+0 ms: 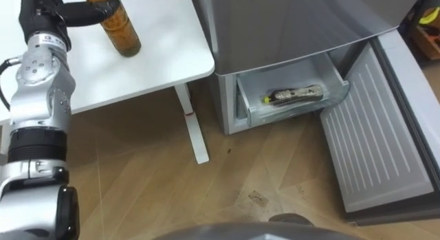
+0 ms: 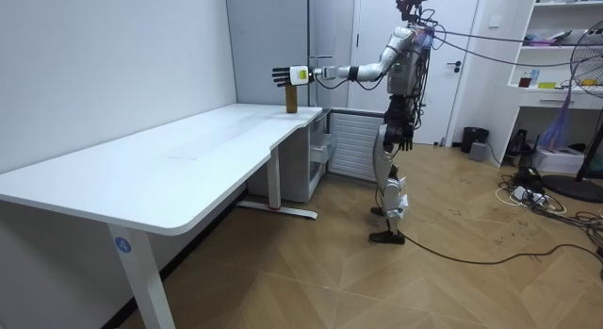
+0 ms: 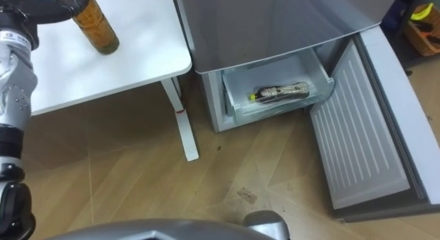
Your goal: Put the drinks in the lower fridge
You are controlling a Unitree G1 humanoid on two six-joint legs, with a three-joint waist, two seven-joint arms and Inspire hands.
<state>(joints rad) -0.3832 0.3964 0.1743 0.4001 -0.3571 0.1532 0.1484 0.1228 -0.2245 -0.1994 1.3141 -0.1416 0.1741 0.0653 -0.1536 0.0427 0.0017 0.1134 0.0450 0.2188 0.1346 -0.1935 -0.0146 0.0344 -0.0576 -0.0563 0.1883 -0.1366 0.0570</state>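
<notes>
The left hand [image 1: 51, 13], reaching over the desk [image 1: 172, 54], is open beside the bottle [image 1: 122, 30] near the desk's right edge, likely to carry it to the fridge's [image 1: 289, 27] lower drawer [image 1: 337, 85], which stands open with another drink [image 1: 294, 95] lying inside, while the right hand [image 2: 405, 136] hangs idle.

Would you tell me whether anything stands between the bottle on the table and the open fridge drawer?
Nothing visible does. The left hand is at the bottle on the table; the drawer stands open, door swung aside. A second bottle lies inside, leaving room.
</notes>
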